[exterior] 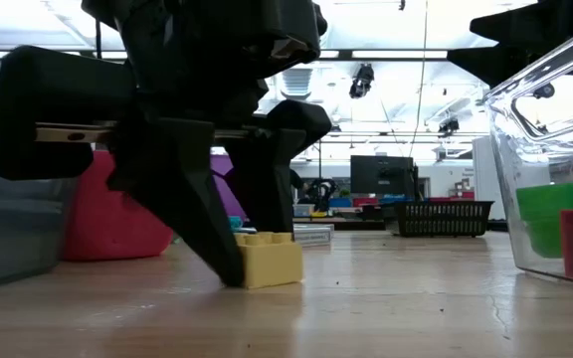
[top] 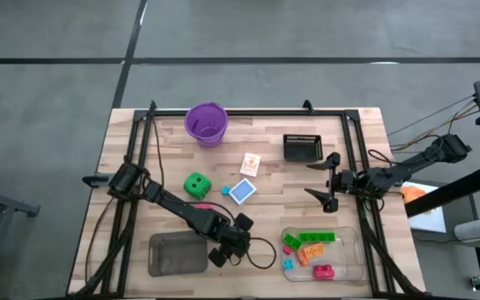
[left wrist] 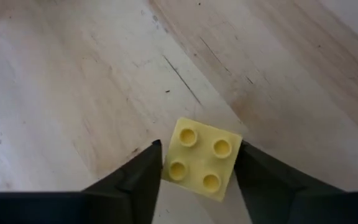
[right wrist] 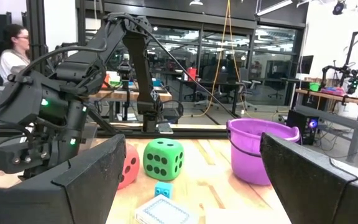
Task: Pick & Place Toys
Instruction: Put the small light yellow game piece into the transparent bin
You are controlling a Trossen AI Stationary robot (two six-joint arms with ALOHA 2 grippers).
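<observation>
- Your left gripper [left wrist: 197,165] sits low in the frame, beside the grey tray [top: 177,254], its fingers touching both sides of a yellow brick [left wrist: 202,158] that rests on the table [top: 265,150].
- At mid-frame you have work left: the green die [top: 196,185], a small blue brick [top: 226,190] and two picture cards [top: 242,192] lie loose on the wood; a red die [right wrist: 128,165] shows beside the green one.
- Lower right, the clear tray [top: 352,262] already holds green, orange, blue and red bricks.
- At the right edge your right gripper [top: 327,178] waits, jaws wide apart, holding nothing.
</observation>
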